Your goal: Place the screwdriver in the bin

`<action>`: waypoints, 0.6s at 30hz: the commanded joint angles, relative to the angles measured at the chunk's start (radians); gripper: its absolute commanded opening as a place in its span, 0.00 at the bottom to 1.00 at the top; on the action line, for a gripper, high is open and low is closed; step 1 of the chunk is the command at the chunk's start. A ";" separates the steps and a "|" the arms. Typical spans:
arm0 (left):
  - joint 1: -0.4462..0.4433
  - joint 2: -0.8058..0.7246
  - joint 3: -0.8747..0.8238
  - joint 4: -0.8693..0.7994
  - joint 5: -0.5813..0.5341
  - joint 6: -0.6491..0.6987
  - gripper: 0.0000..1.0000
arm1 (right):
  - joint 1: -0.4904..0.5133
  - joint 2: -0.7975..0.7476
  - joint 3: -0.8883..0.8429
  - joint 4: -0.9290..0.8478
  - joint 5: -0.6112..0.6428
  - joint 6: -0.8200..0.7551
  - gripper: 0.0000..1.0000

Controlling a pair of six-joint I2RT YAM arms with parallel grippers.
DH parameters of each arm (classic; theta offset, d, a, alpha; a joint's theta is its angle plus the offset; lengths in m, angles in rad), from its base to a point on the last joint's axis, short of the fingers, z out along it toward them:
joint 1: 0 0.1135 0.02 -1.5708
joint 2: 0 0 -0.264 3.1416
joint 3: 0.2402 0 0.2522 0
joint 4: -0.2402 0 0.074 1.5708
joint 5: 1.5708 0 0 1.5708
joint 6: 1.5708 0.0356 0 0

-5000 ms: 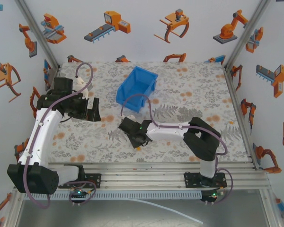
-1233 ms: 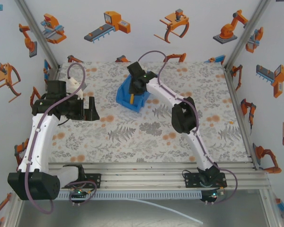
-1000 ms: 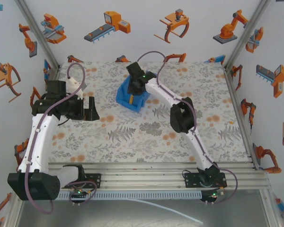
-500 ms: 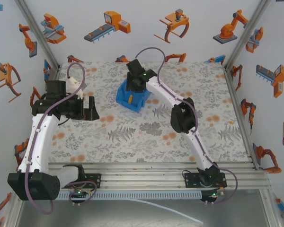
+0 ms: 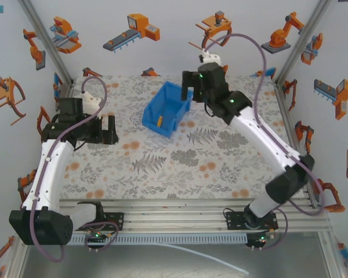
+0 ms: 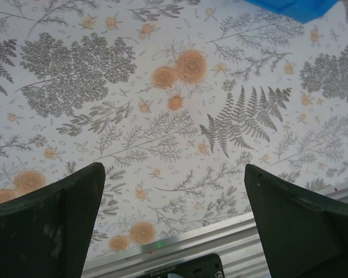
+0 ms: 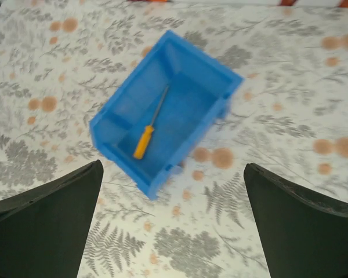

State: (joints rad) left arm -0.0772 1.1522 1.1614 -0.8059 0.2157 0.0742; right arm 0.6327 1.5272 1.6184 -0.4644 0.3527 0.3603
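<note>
Orange-handled screwdriver [image 7: 146, 138] lies loose inside the blue bin [image 7: 188, 110], the right gripper [image 7: 172, 168] having lifted clear of it, jaws spread, so the task looks finished; left gripper [image 6: 174, 168] likewise spread.

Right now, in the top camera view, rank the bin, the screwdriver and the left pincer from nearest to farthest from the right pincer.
1. The bin, directly beside the right pincer.
2. The screwdriver, lying inside the bin toward its near end.
3. The left pincer, well off on the left side.
</note>
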 commanded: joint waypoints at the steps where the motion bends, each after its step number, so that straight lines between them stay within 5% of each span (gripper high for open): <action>1: -0.007 0.004 -0.057 0.132 -0.103 -0.064 0.97 | -0.014 -0.116 -0.243 0.055 0.123 -0.081 0.99; 11: -0.001 0.101 -0.190 0.424 -0.137 -0.155 0.97 | -0.267 -0.553 -0.870 0.299 0.194 -0.126 1.00; 18: 0.010 0.173 -0.316 0.703 -0.216 -0.185 0.97 | -0.492 -0.545 -1.139 0.670 0.119 -0.222 1.00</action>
State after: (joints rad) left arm -0.0776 1.3056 0.8768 -0.2886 0.0521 -0.0757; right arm 0.2142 0.9550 0.5575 -0.0319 0.5034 0.1841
